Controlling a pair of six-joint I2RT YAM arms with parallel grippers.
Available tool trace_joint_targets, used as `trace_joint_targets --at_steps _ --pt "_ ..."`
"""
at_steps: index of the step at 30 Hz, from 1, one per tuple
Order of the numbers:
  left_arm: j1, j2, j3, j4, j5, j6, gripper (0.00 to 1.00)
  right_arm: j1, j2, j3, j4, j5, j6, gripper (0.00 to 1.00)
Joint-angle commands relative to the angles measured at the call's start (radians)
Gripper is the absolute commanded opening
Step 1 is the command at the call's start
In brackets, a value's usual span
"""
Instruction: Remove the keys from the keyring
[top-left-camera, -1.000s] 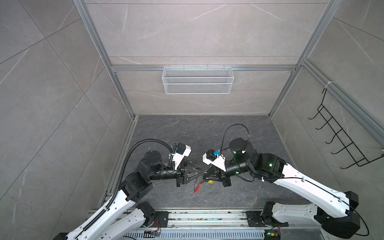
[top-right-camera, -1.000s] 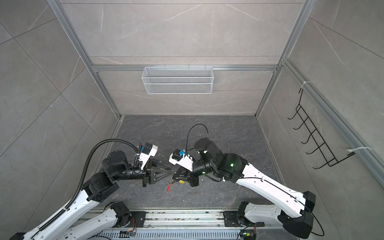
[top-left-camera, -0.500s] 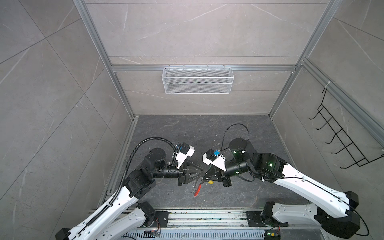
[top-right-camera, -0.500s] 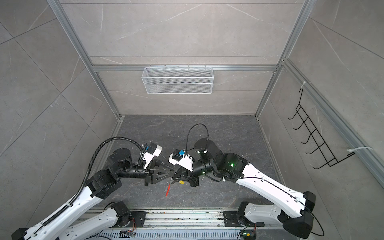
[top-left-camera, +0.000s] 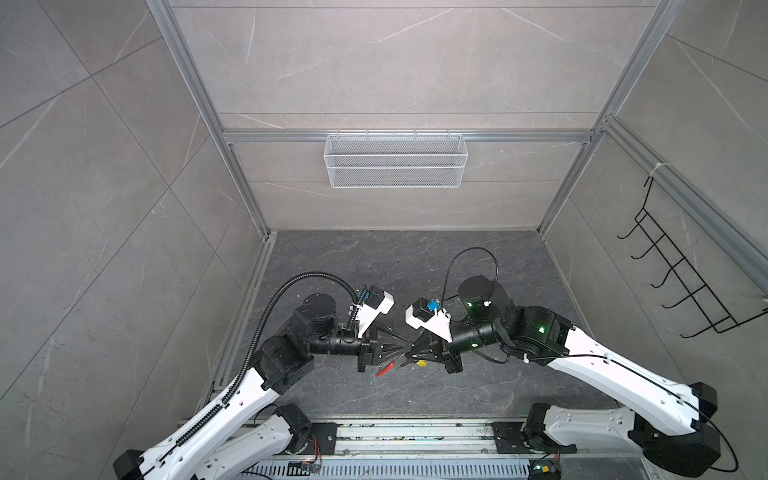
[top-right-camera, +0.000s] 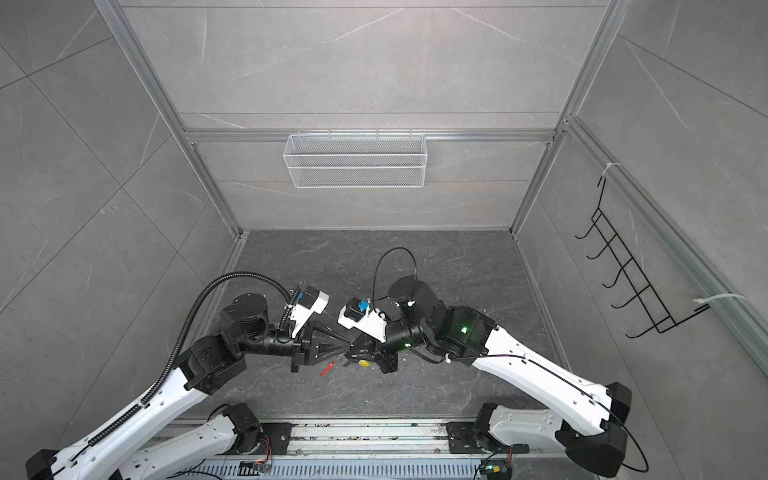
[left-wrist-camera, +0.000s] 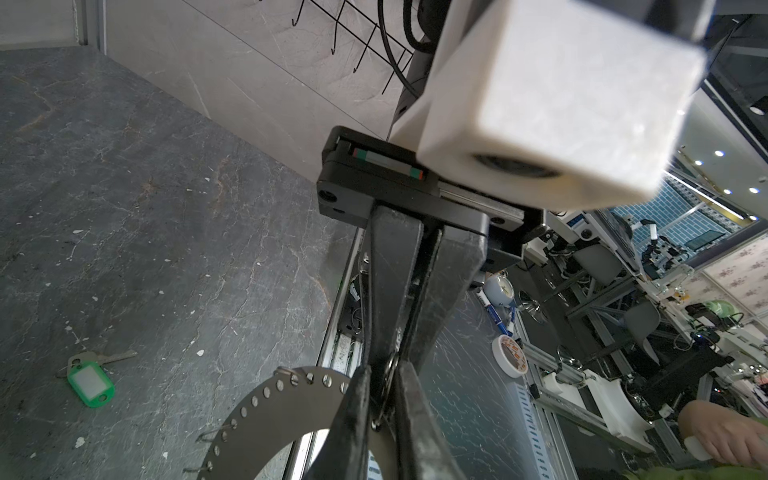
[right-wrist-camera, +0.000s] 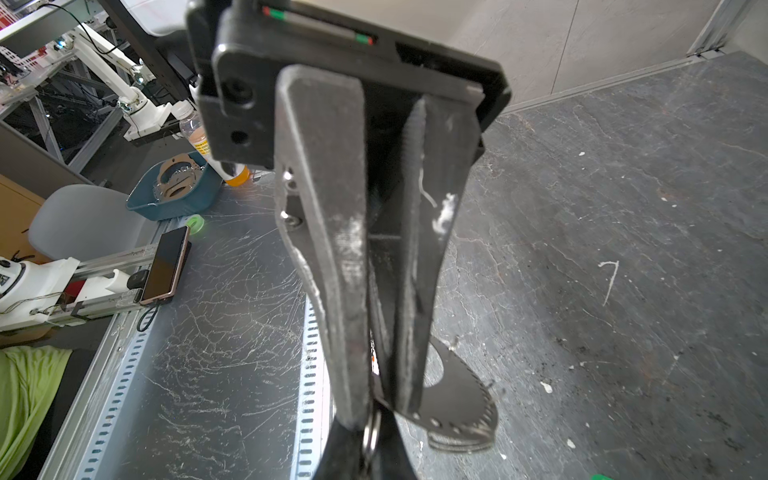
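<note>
Left wrist view: green tag (left-wrist-camera: 90, 382) lies on the floor (left-wrist-camera: 166, 208); left gripper (left-wrist-camera: 382, 370) jaws nearly closed about the keyring (top-left-camera: 385, 368), grip uncertain; right gripper (right-wrist-camera: 384, 409) jaws clamp it; yellow tag (top-left-camera: 421, 363) just beneath.

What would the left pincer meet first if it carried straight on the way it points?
Probably the right pincer: the left pincer points at it almost tip to tip, with a small silver metal ring between their tips; any gap is too small to judge.
</note>
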Motion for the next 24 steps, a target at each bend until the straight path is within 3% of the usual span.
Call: trace_joint_targets --at_steps 1,4,9,10,13,15,18,24 --pt "-0.020 0.007 0.044 -0.019 0.030 0.035 0.11 0.004 -0.018 0.008 0.046 0.018 0.009 0.00" --pt "-0.035 0.010 0.048 -0.026 0.014 0.041 0.00 0.004 -0.019 0.010 0.048 0.018 0.012 0.00" --pt "-0.080 -0.004 0.046 -0.012 -0.074 0.053 0.00 0.004 -0.022 0.009 0.060 0.027 0.022 0.00" --pt "-0.089 -0.012 0.040 -0.002 -0.116 0.050 0.00 0.005 -0.025 0.008 0.063 0.036 0.025 0.04" --pt "-0.099 -0.062 0.012 0.042 -0.227 0.045 0.00 0.005 -0.047 -0.008 0.073 0.083 0.031 0.35" --pt "-0.099 -0.111 -0.017 0.084 -0.293 0.046 0.00 0.004 -0.079 -0.030 0.092 0.132 0.041 0.47" --pt "-0.099 -0.172 -0.062 0.156 -0.361 0.047 0.00 0.004 -0.150 -0.080 0.143 0.214 0.069 0.55" --pt "-0.099 -0.203 -0.096 0.244 -0.411 0.039 0.00 0.003 -0.264 -0.148 0.237 0.311 0.121 0.56"
